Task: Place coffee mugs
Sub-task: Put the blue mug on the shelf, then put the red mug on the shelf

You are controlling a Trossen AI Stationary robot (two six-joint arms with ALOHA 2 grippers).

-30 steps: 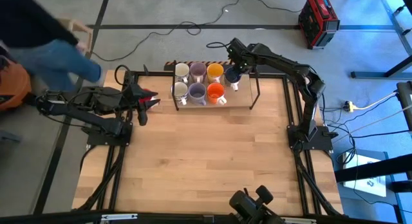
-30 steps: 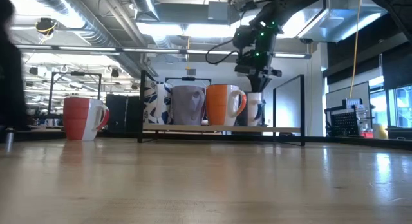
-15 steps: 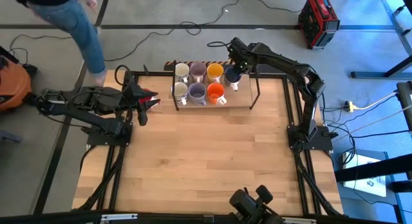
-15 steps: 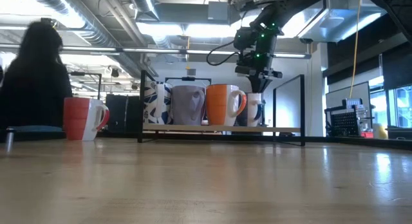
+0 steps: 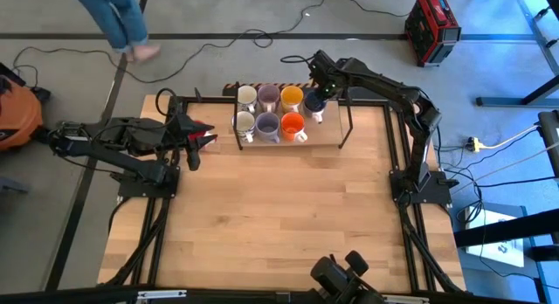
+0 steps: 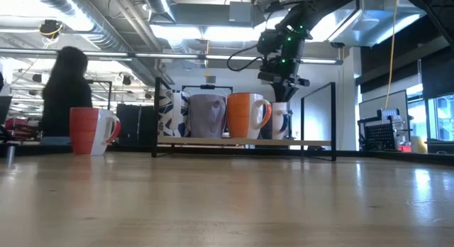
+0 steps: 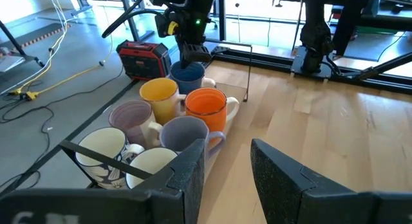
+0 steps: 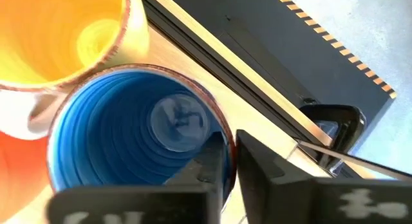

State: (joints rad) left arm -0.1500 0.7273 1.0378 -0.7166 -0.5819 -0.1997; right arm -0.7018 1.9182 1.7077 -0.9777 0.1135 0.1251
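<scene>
Right gripper at the far end of the low black-framed wooden rack, its fingers nearly closed, pinching the rim of the round blue-glazed coffee mug; one finger is inside the mug, one outside. The blue mug stands just right of the yellow-orange mug in the far row. Left gripper at the worktop's far-left edge, partly open and empty. The low view shows the red-and-white mug standing on the worktop left of the rack. The left wrist view shows patterned cream mugs. No legible writing.
</scene>
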